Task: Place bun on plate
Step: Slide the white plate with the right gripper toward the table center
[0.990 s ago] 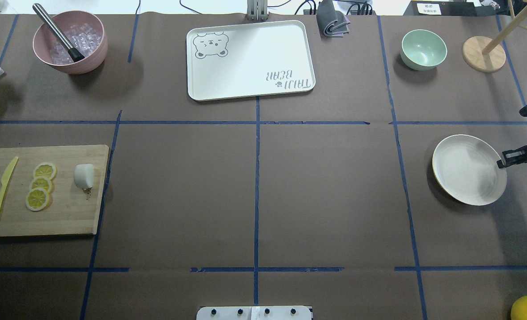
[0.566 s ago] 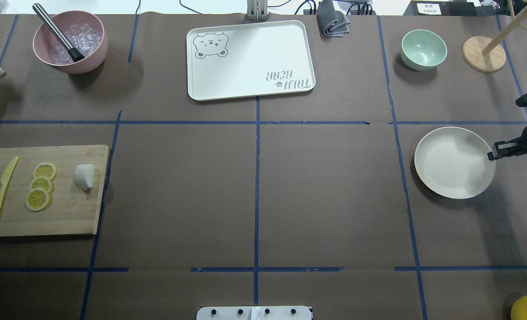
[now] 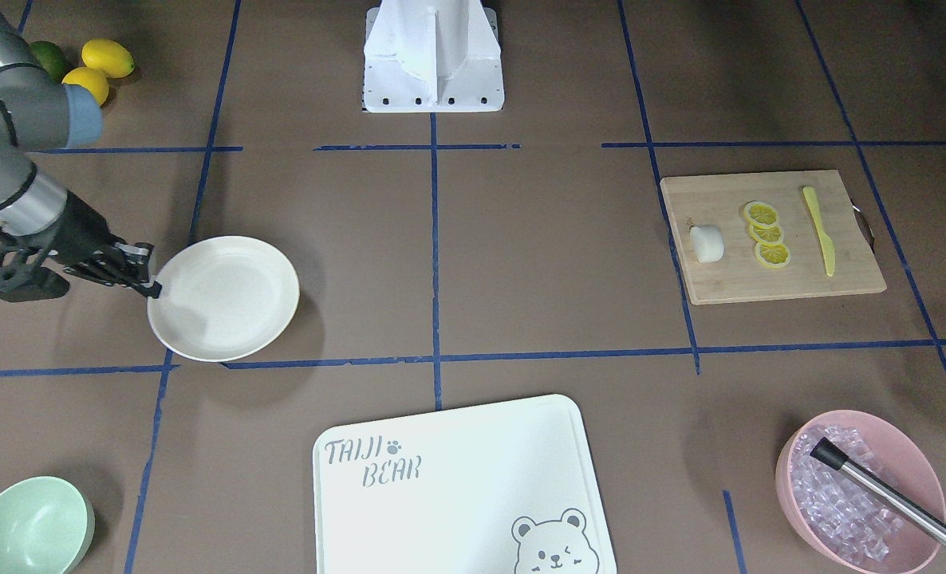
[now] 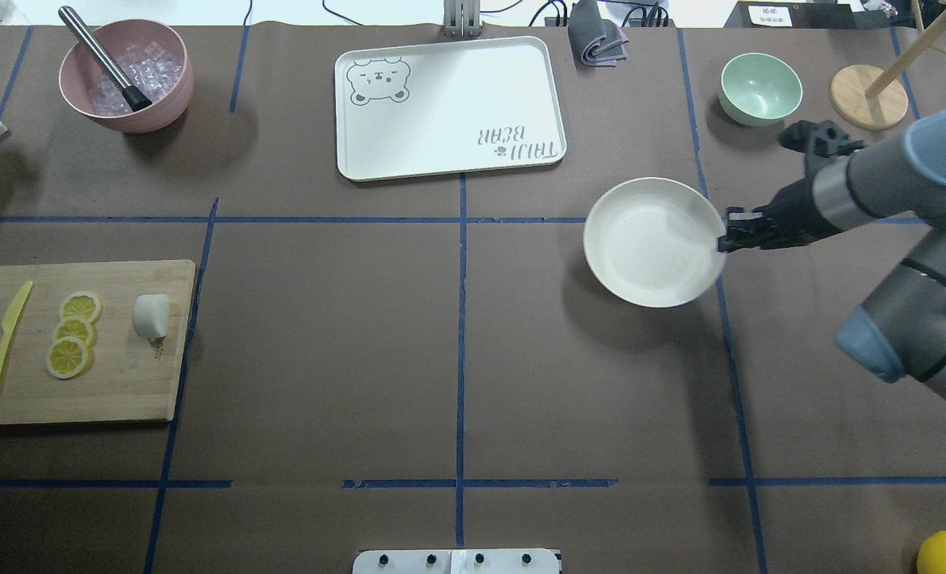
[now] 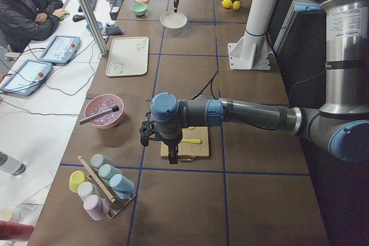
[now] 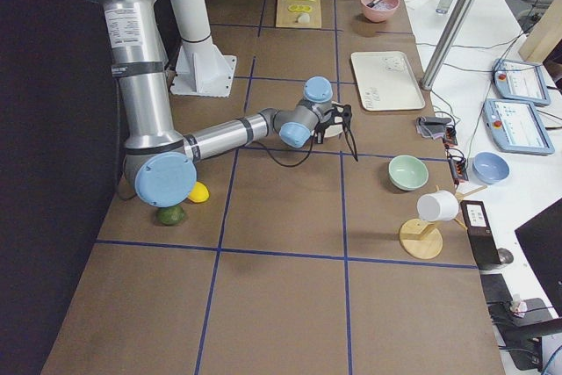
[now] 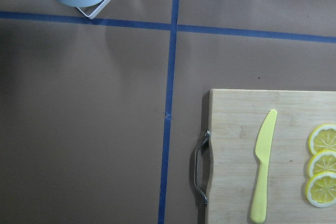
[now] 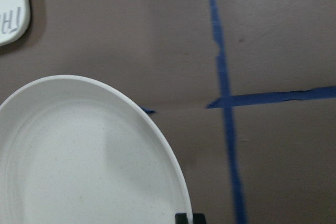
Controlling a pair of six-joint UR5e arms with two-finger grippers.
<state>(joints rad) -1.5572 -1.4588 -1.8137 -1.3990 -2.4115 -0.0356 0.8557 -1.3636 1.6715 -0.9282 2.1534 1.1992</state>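
The bun (image 4: 151, 316) lies on the right part of a wooden cutting board (image 4: 122, 383) at the table's left; it also shows in the front view as the bun (image 3: 706, 243). The plate (image 4: 640, 247) hangs just above the table right of centre, with my right gripper (image 4: 724, 239) shut on its right rim. The right wrist view shows the plate (image 8: 79, 156) filling its lower left. My left gripper (image 5: 171, 155) hovers over the board's far-left end, showing only in the exterior left view, so I cannot tell whether it is open or shut.
Lemon slices (image 4: 74, 331) and a yellow knife (image 4: 6, 339) share the board. A bear-printed tray (image 4: 449, 104) sits at the back middle, a green bowl (image 4: 760, 88) and wooden stand (image 4: 868, 96) back right, a pink ice bowl (image 4: 126, 76) back left.
My right arm has carried the plate leftward and toward the back, from near the table's right edge to right of centre. The bun and board have not moved.
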